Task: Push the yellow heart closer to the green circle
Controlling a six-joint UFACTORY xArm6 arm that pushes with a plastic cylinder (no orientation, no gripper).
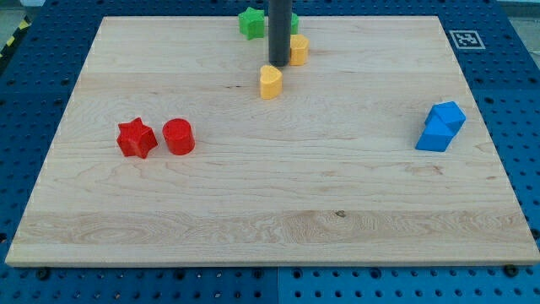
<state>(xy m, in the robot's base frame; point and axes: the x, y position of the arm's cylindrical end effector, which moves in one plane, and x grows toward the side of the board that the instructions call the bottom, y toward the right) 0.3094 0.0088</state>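
Note:
The yellow heart [270,83] lies near the view's top centre of the wooden board. My tip [279,62] stands just above and slightly right of it, close to its top edge; I cannot tell if they touch. A green star [251,23] lies at the view's top, left of the rod. A sliver of a second green block [294,20] shows right of the rod, mostly hidden by it; its shape cannot be made out. A second yellow block [299,49] sits just right of my tip.
A red star [137,138] and a red circle [179,136] lie side by side at the view's left. Two blue blocks [450,115] [434,136] touch each other at the right. A black-and-white marker [463,38] sits off the board's [270,211] top right corner.

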